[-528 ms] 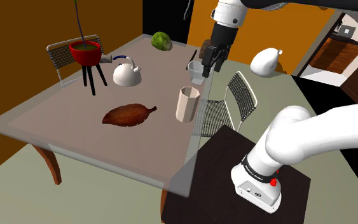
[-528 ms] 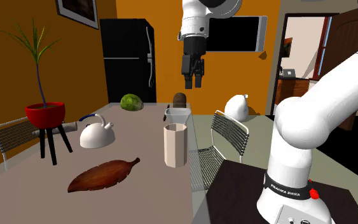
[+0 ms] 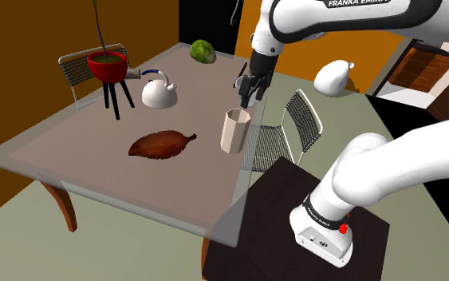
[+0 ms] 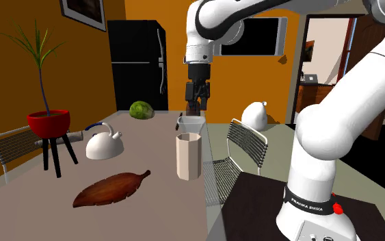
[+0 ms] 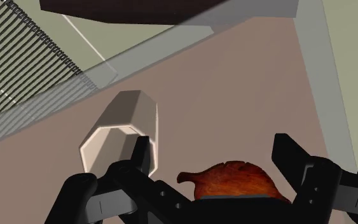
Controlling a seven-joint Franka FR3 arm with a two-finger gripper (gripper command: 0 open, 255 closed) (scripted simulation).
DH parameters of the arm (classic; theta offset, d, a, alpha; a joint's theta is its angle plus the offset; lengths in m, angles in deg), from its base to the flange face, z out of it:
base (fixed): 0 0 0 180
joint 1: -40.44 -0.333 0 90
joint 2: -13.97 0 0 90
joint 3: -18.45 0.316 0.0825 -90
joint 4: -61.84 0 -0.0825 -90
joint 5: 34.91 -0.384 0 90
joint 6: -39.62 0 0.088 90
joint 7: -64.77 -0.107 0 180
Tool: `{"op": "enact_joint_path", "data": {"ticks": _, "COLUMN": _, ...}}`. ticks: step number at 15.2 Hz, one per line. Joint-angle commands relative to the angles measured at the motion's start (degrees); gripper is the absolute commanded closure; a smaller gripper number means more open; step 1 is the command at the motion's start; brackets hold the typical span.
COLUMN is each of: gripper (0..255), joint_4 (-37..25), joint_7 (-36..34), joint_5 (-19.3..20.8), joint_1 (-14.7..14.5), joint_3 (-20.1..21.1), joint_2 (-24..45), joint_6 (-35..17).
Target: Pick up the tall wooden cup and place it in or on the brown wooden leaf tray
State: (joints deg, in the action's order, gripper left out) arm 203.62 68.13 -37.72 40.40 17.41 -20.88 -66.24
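Now we see our claw point(image 3: 246, 97) spread wide, gripping nothing, hanging beyond the pale upright cup point(image 3: 234, 130) on the brownish table point(image 3: 95, 136); the leaf tray point(image 3: 162, 144) lies lower, off to the claw's side, with orange walls point(image 4: 81, 68) around.

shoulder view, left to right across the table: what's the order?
Red plant pot → brown leaf tray → tall pale cup → white rounded object, past the table. Skipped: kettle and green ball, which share the tray's span.
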Motion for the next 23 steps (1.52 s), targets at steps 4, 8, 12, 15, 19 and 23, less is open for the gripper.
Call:
{"op": "enact_joint_path", "data": {"ticks": 4, "gripper": 0, "joint_4": 1.1, "joint_7": 0.8, "joint_5": 1.0, "joint_1": 0.8, "joint_3": -0.6, "joint_2": 8.1, "joint_6": -9.8}}
{"op": "enact_joint_path", "data": {"ticks": 8, "gripper": 0, "joint_4": 0.6, "joint_7": 1.5, "joint_5": 1.8, "joint_1": 1.5, "joint_3": -1.3, "joint_2": 15.9, "joint_6": -17.5}}
{"op": "enact_joint_path", "data": {"ticks": 12, "gripper": 0, "joint_4": -1.1, "joint_7": 2.1, "joint_5": 2.5, "joint_1": 2.1, "joint_3": -2.0, "joint_2": 24.1, "joint_6": -24.2}}
{"op": "enact_joint_path", "data": {"ticks": 15, "gripper": 0, "joint_4": -0.1, "joint_7": 2.2, "joint_5": 2.3, "joint_1": 2.1, "joint_3": -2.0, "joint_2": 25.6, "joint_6": -26.8}}
{"op": "enact_joint_path", "data": {"ticks": 19, "gripper": 0, "joint_4": 1.1, "joint_7": 2.3, "joint_5": 2.1, "joint_1": 2.0, "joint_3": -2.0, "joint_2": 27.8, "joint_6": -30.2}}
{"op": "enact_joint_path", "data": {"ticks": 23, "gripper": 0, "joint_4": 1.3, "joint_7": 2.3, "joint_5": 2.1, "joint_1": 2.0, "joint_3": -2.0, "joint_2": 28.1, "joint_6": -30.7}}
